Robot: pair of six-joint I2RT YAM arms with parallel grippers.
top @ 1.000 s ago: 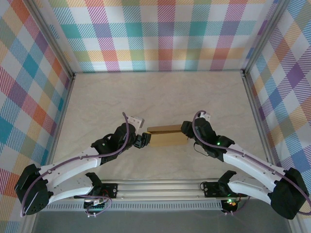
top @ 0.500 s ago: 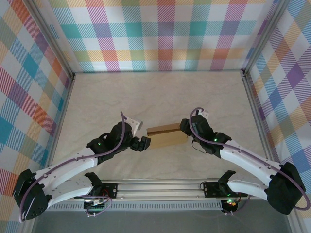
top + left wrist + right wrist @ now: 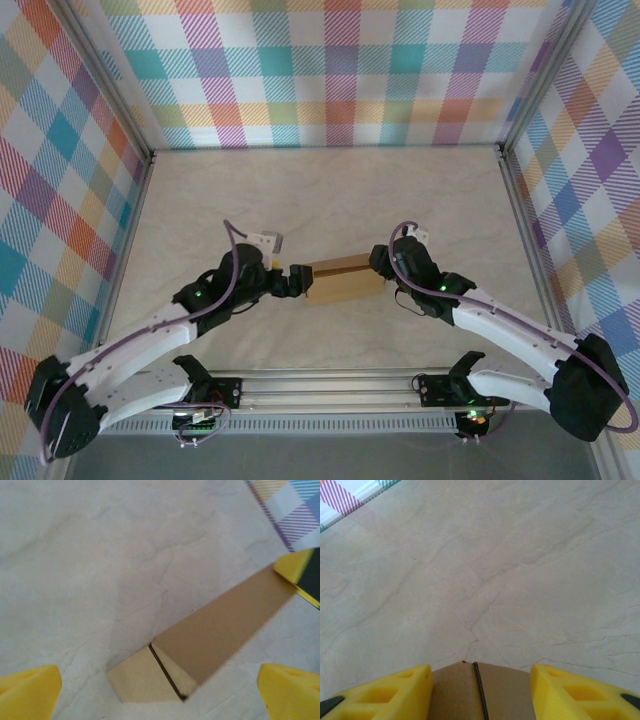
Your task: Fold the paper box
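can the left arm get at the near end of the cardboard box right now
Probably yes. The left end effector is open with the paper box end lying between its fingers, bare table around it, nothing blocking.

Pale marbled table [image 3: 330, 190] enclosed on three sides by multicolour plaid walls [image 3: 330, 70], metal frame posts [image 3: 100, 75] at the corners, aluminium rail [image 3: 330, 385] along the near edge, lighting even.

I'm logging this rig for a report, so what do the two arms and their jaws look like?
Both arms have white link shells with black joints and a purple cable looping along each. The left gripper and right gripper carry bright yellow fingers; green indicator lights glow on both arms.
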